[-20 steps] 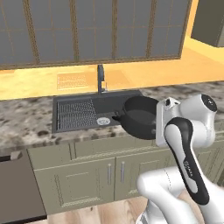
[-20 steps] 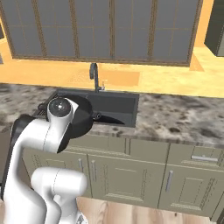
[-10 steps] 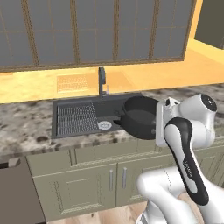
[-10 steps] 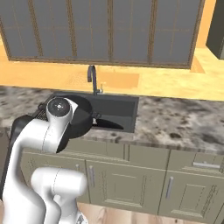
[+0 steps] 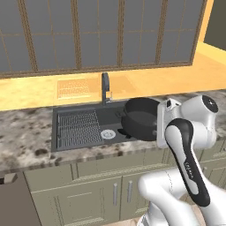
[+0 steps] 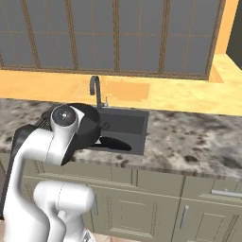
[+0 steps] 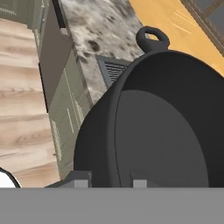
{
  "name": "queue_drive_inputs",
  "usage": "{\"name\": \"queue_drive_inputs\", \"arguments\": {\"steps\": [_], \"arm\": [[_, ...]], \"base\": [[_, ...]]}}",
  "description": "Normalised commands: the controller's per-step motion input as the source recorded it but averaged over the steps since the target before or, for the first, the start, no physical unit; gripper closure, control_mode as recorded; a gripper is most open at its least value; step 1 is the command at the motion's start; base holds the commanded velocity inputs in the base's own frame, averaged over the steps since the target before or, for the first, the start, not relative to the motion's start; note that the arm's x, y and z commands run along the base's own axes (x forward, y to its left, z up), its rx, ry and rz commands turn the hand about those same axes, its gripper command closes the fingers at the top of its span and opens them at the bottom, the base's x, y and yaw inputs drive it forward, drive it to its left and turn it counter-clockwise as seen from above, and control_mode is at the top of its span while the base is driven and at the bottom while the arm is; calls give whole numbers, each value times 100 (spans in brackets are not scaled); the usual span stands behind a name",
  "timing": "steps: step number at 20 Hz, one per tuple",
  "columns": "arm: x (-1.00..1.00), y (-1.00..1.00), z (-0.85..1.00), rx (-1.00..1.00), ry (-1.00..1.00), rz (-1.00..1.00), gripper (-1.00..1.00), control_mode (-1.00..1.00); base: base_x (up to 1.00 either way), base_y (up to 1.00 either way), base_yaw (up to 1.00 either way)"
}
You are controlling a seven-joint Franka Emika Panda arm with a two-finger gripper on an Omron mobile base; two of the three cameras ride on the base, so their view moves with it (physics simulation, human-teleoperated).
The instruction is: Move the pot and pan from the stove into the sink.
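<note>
Left base view: sink basin holds a flat black oval thing under the pot, plus the ribbed drain grid on its left part and the round silver drain; faucet stands at the back rim. Pot hangs in the air over the right end of the basin, roughly upright. It's squat, round, dark grey-black, low straight walls, small loop handle on the far rim in the hand view. Gripper is clamped narrow on the pot's near rim, one finger either side of the wall
</note>
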Motion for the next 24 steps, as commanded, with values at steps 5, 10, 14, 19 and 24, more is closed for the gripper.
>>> {"name": "queue_drive_inputs", "arguments": {"steps": [5,10,14,19,24], "arm": [[59,-13,-1,0,5,0,100,-100],[78,-21,-1,1,8,0,100,-100],[77,-24,-2,1,9,0,100,-100],[48,-7,-7,0,6,0,100,-100],[4,0,-4,0,2,0,100,-100]], "base": [[0,0,0],[0,0,0],[0,0,0],[0,0,0],[0,0,0]]}}
